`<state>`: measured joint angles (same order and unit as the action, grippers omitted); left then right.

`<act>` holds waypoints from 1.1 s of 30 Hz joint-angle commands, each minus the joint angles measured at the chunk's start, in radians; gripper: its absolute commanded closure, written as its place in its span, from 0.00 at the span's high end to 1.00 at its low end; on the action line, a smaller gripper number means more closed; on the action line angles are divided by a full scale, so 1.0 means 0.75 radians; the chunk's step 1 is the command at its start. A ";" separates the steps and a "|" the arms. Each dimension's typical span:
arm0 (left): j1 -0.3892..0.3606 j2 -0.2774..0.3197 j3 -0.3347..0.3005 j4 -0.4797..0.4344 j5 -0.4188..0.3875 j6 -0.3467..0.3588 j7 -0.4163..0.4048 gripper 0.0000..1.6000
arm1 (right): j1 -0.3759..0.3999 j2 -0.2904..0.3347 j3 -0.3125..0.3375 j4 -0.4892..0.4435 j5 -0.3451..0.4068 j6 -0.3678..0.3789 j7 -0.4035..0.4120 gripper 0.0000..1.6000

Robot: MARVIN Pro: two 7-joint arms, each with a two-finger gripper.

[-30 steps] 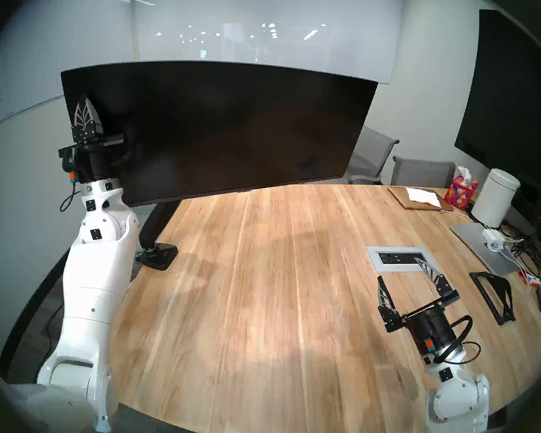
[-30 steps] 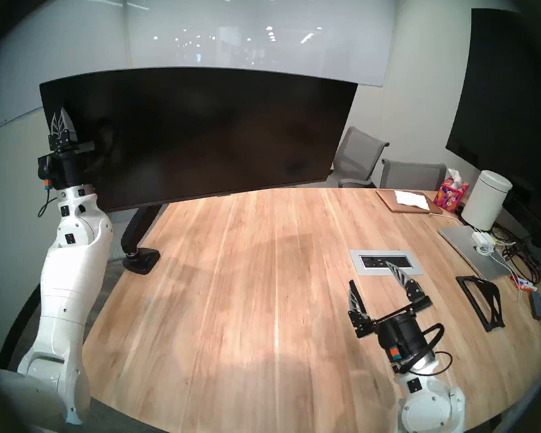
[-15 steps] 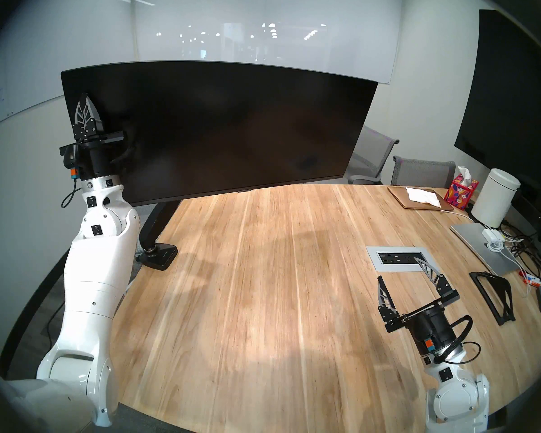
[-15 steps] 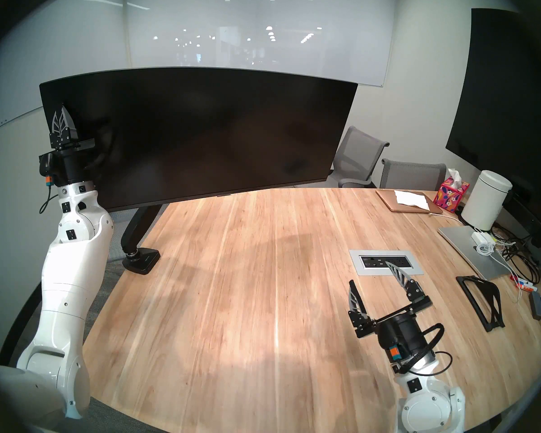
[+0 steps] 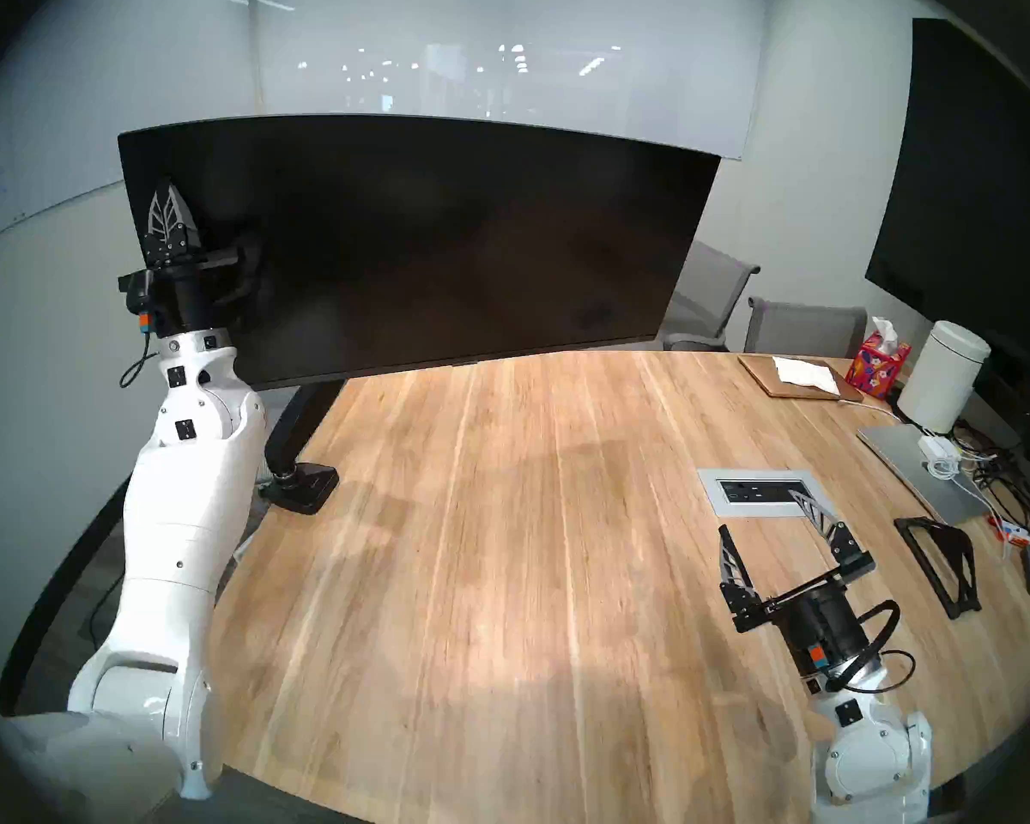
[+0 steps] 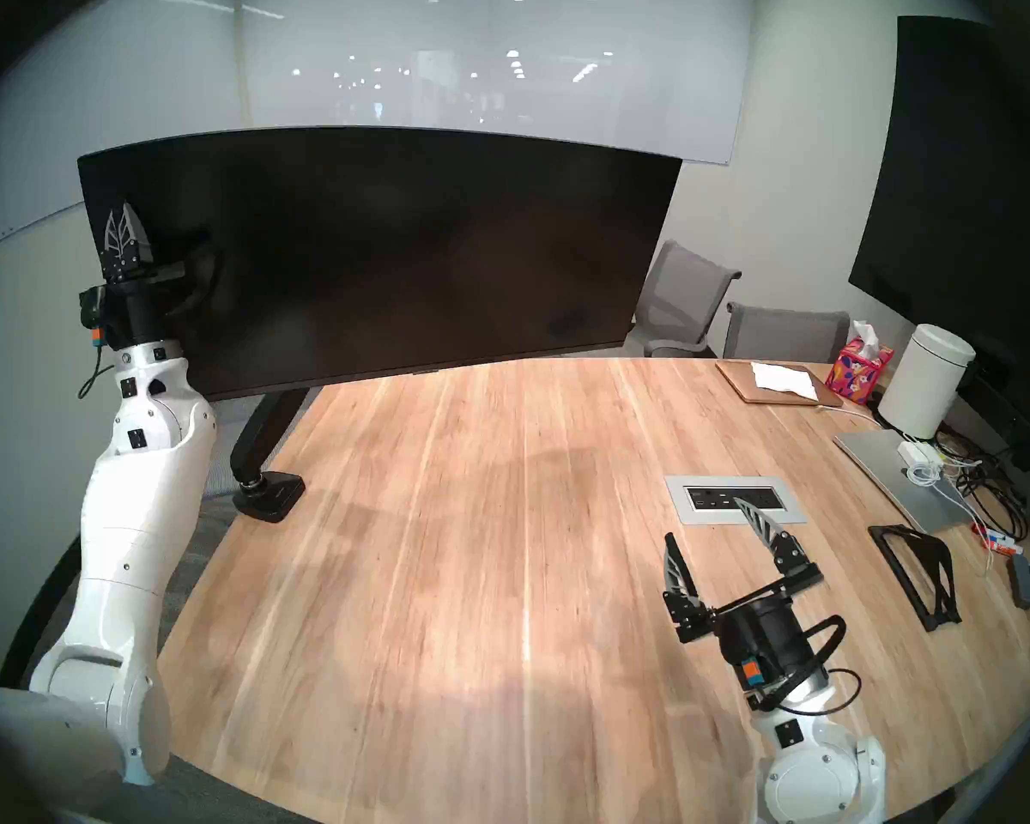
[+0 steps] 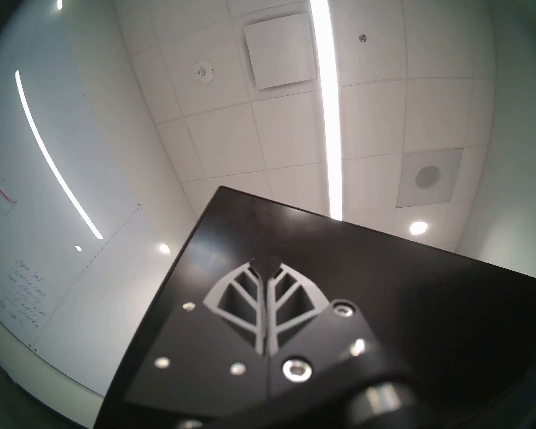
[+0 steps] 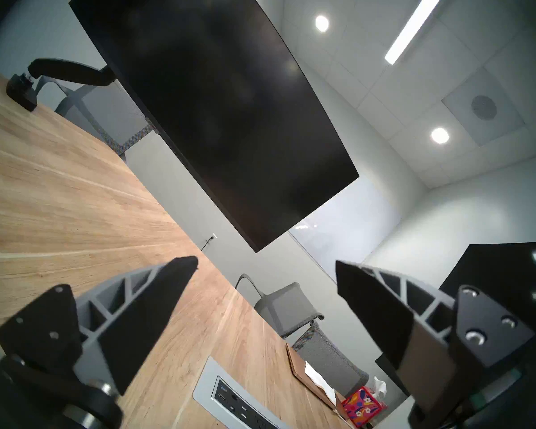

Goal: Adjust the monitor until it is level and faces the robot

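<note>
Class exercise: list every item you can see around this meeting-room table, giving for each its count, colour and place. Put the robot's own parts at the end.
monitor: one, black, on an arm clamped at the table's far left edge, tilted
table: one, light wood, centre
wall screen: one, black, far right
office chairs: two, grey, behind the table
socket panel: one, silver, set into the table near the right gripper
laptop: one, silver, closed, right edge
canister: one, white, far right
tissue box: one, red patterned, beside the canister
wooden board: one, brown, with white paper on it
black stand: one, right edge
cables: several, white and black, right edge
left gripper: shut, in front of the monitor's left part
right gripper: open, over the table
</note>
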<state>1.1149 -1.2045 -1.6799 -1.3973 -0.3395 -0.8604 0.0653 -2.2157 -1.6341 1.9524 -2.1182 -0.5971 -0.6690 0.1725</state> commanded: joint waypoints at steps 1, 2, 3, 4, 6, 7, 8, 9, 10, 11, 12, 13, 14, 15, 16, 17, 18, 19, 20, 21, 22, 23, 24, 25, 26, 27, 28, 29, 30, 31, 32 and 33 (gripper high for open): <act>-0.041 0.004 0.000 0.002 -0.035 0.050 0.007 0.00 | 0.002 -0.003 0.000 -0.028 0.009 -0.001 -0.004 1.00; -0.042 0.005 0.000 0.005 -0.037 0.050 0.006 0.00 | 0.002 -0.003 0.000 -0.028 0.009 -0.001 -0.003 1.00; -0.042 0.005 0.000 0.007 -0.038 0.050 0.005 0.00 | 0.002 -0.003 0.000 -0.028 0.009 -0.001 -0.003 1.00; -0.039 0.005 0.001 0.003 -0.050 0.061 0.005 0.00 | 0.002 -0.003 0.000 -0.028 0.009 -0.001 -0.003 1.00; -0.036 0.005 0.001 0.000 -0.061 0.069 0.004 0.00 | 0.002 -0.003 -0.001 -0.028 0.009 -0.001 -0.003 1.00; -0.031 0.004 0.001 -0.007 -0.078 0.085 0.006 0.00 | 0.002 -0.003 0.000 -0.028 0.009 -0.001 -0.003 1.00; -0.029 0.003 0.001 -0.007 -0.082 0.088 0.007 0.00 | 0.002 -0.003 -0.001 -0.029 0.009 -0.001 -0.003 1.00; -0.029 0.004 0.001 -0.004 -0.082 0.085 0.005 0.00 | 0.002 -0.003 -0.001 -0.029 0.009 -0.001 -0.003 1.00; -0.028 0.005 0.001 -0.001 -0.083 0.084 0.005 0.00 | 0.002 -0.003 -0.001 -0.029 0.009 -0.001 -0.003 1.00; -0.028 0.005 0.001 0.001 -0.085 0.085 0.004 0.00 | 0.002 -0.003 -0.001 -0.029 0.009 -0.001 -0.003 1.00; -0.027 0.006 0.001 0.002 -0.087 0.085 0.004 0.00 | 0.002 -0.003 -0.001 -0.029 0.009 -0.001 -0.003 1.00; -0.026 0.005 0.001 0.000 -0.091 0.090 0.005 0.00 | 0.002 -0.003 -0.001 -0.029 0.009 -0.001 -0.003 1.00; -0.025 0.005 0.001 -0.001 -0.095 0.093 0.005 0.00 | 0.002 -0.003 -0.001 -0.029 0.009 -0.001 -0.003 1.00; -0.025 0.005 0.001 0.001 -0.095 0.093 0.005 0.00 | 0.002 -0.003 -0.001 -0.029 0.009 -0.001 -0.003 1.00; -0.024 0.004 0.001 -0.002 -0.103 0.102 0.007 0.00 | 0.002 -0.003 -0.001 -0.029 0.009 -0.001 -0.003 1.00; -0.024 0.003 0.002 -0.004 -0.110 0.109 0.008 0.00 | 0.002 -0.003 -0.001 -0.029 0.009 -0.001 -0.003 1.00; -0.025 0.003 0.002 -0.002 -0.111 0.110 0.007 0.00 | 0.002 -0.003 -0.001 -0.029 0.009 -0.001 -0.003 1.00; -0.026 0.003 0.003 -0.001 -0.113 0.113 0.008 0.00 | 0.002 -0.003 -0.001 -0.029 0.009 -0.001 -0.003 1.00; -0.025 0.002 0.003 -0.005 -0.125 0.125 0.010 0.00 | 0.002 -0.003 -0.001 -0.029 0.009 -0.001 -0.003 1.00; -0.027 0.002 0.004 -0.002 -0.125 0.126 0.010 0.00 | 0.002 -0.003 -0.001 -0.029 0.009 -0.001 -0.003 1.00; -0.029 0.002 0.005 0.003 -0.125 0.128 0.010 0.00 | 0.002 -0.003 -0.001 -0.029 0.009 -0.001 -0.003 1.00; -0.030 0.002 0.006 0.004 -0.128 0.133 0.011 0.00 | 0.002 -0.003 -0.001 -0.029 0.009 -0.001 -0.003 1.00; -0.033 0.002 0.007 0.010 -0.128 0.132 0.011 0.00 | 0.002 -0.003 -0.001 -0.029 0.009 -0.001 -0.003 1.00; -0.036 0.002 0.008 0.014 -0.129 0.135 0.013 0.00 | 0.002 -0.003 -0.001 -0.029 0.009 -0.001 -0.003 1.00; -0.038 0.002 0.009 0.017 -0.131 0.137 0.014 0.00 | 0.002 -0.003 0.000 -0.029 0.009 -0.001 -0.003 1.00; -0.041 0.003 0.010 0.022 -0.132 0.137 0.015 0.00 | 0.002 -0.003 0.000 -0.029 0.009 -0.001 -0.003 1.00; -0.044 0.001 0.010 0.026 -0.133 0.142 0.019 0.00 | 0.002 -0.003 0.000 -0.029 0.009 -0.001 -0.003 1.00; -0.048 0.001 0.011 0.031 -0.137 0.146 0.020 0.00 | 0.002 -0.003 0.000 -0.029 0.009 -0.001 -0.003 1.00; -0.053 0.002 0.013 0.039 -0.138 0.144 0.020 0.00 | 0.002 -0.003 0.000 -0.029 0.009 -0.001 -0.003 1.00; -0.058 0.002 0.014 0.047 -0.138 0.145 0.021 0.00 | 0.002 -0.003 0.000 -0.029 0.009 -0.001 -0.003 1.00; -0.061 0.001 0.014 0.051 -0.143 0.155 0.026 0.00 | 0.002 -0.003 0.000 -0.029 0.009 -0.001 -0.003 1.00; -0.066 0.002 0.015 0.060 -0.144 0.154 0.025 0.00 | 0.002 -0.003 0.000 -0.029 0.009 -0.001 -0.003 1.00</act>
<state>1.0912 -1.2031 -1.6706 -1.3752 -0.4407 -0.7667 0.0796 -2.2157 -1.6341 1.9524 -2.1182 -0.5971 -0.6690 0.1725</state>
